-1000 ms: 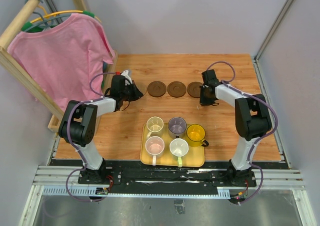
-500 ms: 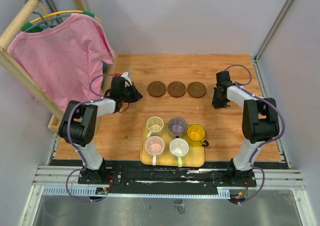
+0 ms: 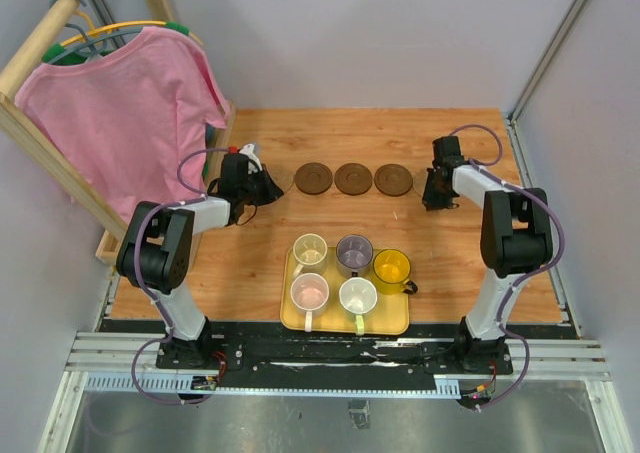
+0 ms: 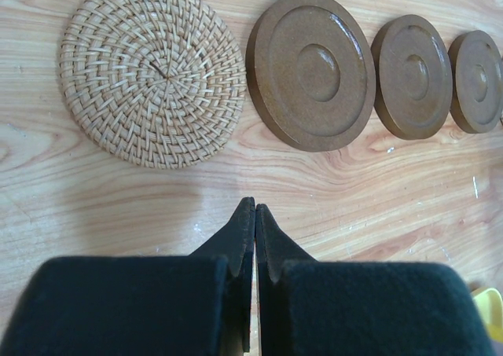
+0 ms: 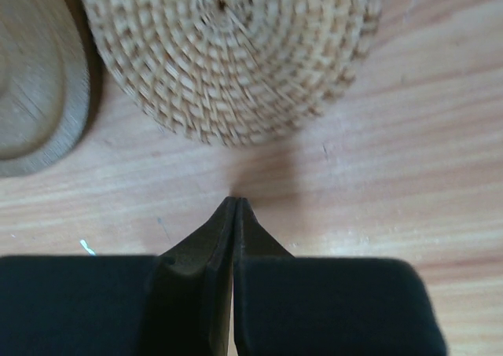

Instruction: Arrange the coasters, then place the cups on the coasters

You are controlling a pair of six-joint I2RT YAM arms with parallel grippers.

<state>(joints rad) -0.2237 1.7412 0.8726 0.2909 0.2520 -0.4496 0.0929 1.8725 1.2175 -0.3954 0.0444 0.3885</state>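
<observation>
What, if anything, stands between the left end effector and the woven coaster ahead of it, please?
Nothing visible does: only a strip of table separates the left end effector from that woven coaster.

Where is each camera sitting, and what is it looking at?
Top external: high behind the arms, looking down at the table, the tray of cups and three brown coasters; the left arm and right arm show whole.
Left wrist: on the left arm's wrist, looking down at a woven coaster and the brown ones; its shut left hand shows.
Right wrist: on the right arm's wrist, looking down at a second woven coaster; its shut right hand shows.
Shared: top external and left wrist both show the row of brown coasters.
</observation>
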